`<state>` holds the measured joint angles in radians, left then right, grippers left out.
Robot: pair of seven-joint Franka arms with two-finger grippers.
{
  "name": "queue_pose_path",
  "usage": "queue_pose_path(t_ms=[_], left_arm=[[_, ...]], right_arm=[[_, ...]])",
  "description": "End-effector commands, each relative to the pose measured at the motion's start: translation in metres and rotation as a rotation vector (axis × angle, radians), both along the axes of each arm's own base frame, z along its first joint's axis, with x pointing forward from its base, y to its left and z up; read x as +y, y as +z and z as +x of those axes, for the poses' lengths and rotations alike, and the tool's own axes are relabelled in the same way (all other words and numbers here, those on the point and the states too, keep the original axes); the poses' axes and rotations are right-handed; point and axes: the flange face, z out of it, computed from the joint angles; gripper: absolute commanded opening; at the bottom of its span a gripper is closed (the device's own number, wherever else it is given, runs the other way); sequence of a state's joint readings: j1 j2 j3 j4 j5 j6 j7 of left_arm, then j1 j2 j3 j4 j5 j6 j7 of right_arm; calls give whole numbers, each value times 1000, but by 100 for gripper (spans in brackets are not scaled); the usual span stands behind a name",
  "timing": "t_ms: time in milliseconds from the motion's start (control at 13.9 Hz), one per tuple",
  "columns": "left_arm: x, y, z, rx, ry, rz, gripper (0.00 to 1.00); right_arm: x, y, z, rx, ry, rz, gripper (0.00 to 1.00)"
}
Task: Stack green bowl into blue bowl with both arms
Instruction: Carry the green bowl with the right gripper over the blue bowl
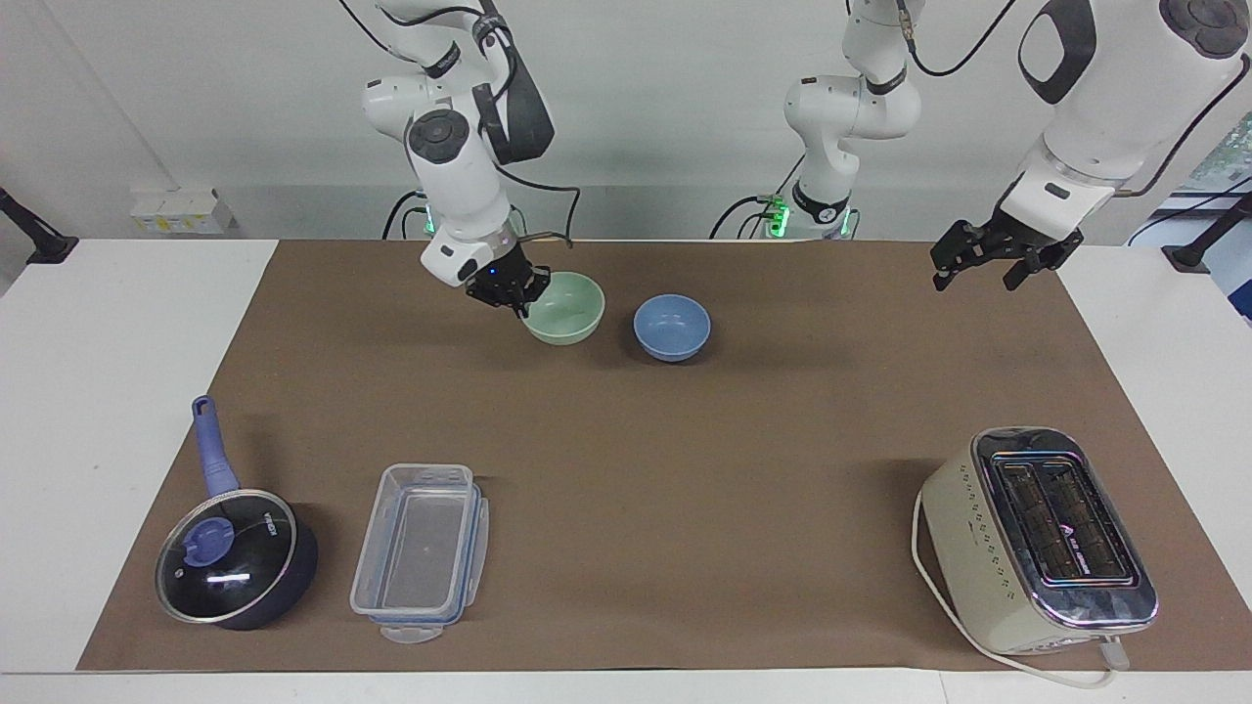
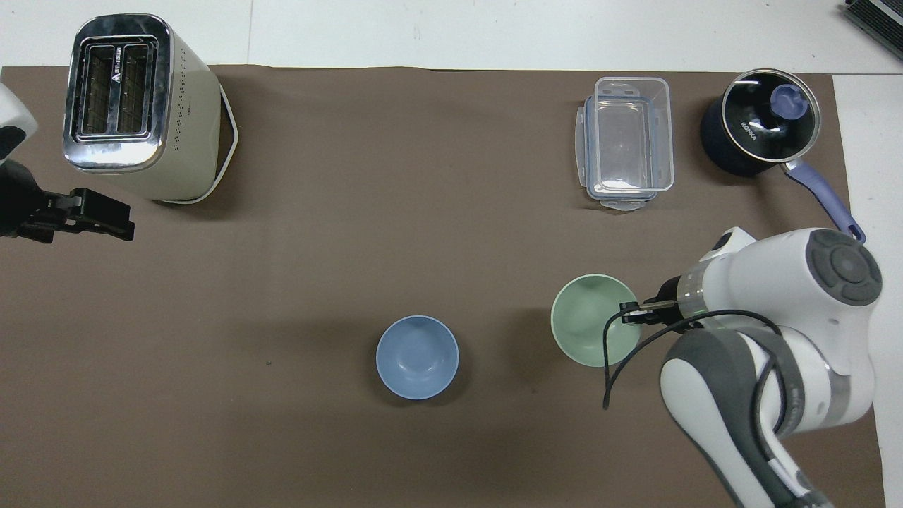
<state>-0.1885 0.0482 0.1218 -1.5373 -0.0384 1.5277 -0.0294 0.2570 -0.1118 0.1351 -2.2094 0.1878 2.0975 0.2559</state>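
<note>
The pale green bowl (image 1: 565, 307) (image 2: 591, 319) hangs above the brown mat, gripped at its rim by my right gripper (image 1: 513, 289) (image 2: 640, 312), which is shut on it. It is higher than the blue bowl (image 1: 672, 327) (image 2: 417, 356), which rests upright and empty on the mat toward the left arm's end from it, a short gap between them. My left gripper (image 1: 988, 259) (image 2: 99, 215) waits open in the air over the mat's edge at its own end of the table, holding nothing.
A cream toaster (image 1: 1039, 540) (image 2: 134, 106) stands farthest from the robots at the left arm's end. A clear plastic container (image 1: 423, 550) (image 2: 625, 142) and a dark lidded saucepan (image 1: 235, 559) (image 2: 760, 122) sit at the right arm's end, farther from the robots than the bowls.
</note>
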Motion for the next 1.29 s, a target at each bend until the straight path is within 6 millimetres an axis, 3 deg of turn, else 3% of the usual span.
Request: queue_pose_path(t_ms=[0, 216, 432, 1223], left_arm=[[5, 5, -4, 1, -3, 15, 100], [5, 5, -4, 1, -3, 15, 100], [5, 5, -4, 1, -3, 15, 100], [5, 6, -4, -1, -3, 15, 100]], right_arm=[[46, -7, 2, 12, -34, 59, 0], [107, -19, -2, 24, -84, 75, 0], [131, -41, -12, 37, -83, 69, 0], [141, -71, -35, 93, -83, 27, 0]])
